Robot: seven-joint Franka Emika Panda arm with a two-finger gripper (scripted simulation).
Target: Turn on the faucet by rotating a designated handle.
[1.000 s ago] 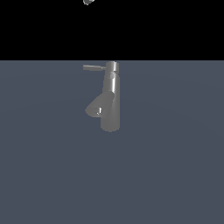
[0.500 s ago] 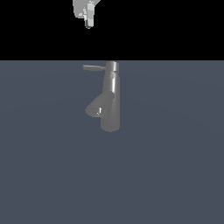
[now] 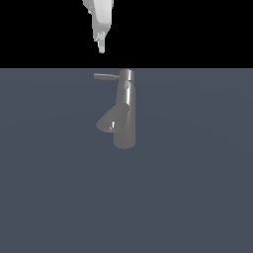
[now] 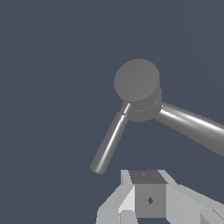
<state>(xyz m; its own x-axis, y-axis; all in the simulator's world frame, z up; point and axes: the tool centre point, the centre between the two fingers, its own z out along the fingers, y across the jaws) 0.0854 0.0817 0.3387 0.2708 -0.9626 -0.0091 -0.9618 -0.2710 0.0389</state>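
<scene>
Grey handle [image 3: 105, 76] juts toward 9 o'clock from faucet [image 3: 123, 111] cap, mid-surface [image 3: 197, 197]. End effector [image 3: 102, 45] hangs above the rod tip at 12 o'clock, probably to push it sideways; finger spacing unclear.

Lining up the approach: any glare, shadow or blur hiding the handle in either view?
Exterior view: sharp, handle clear against the grey floor, no cast shadows; hand stands out on black. Wrist view: only a thin highlight along the handle, unobscured.
</scene>
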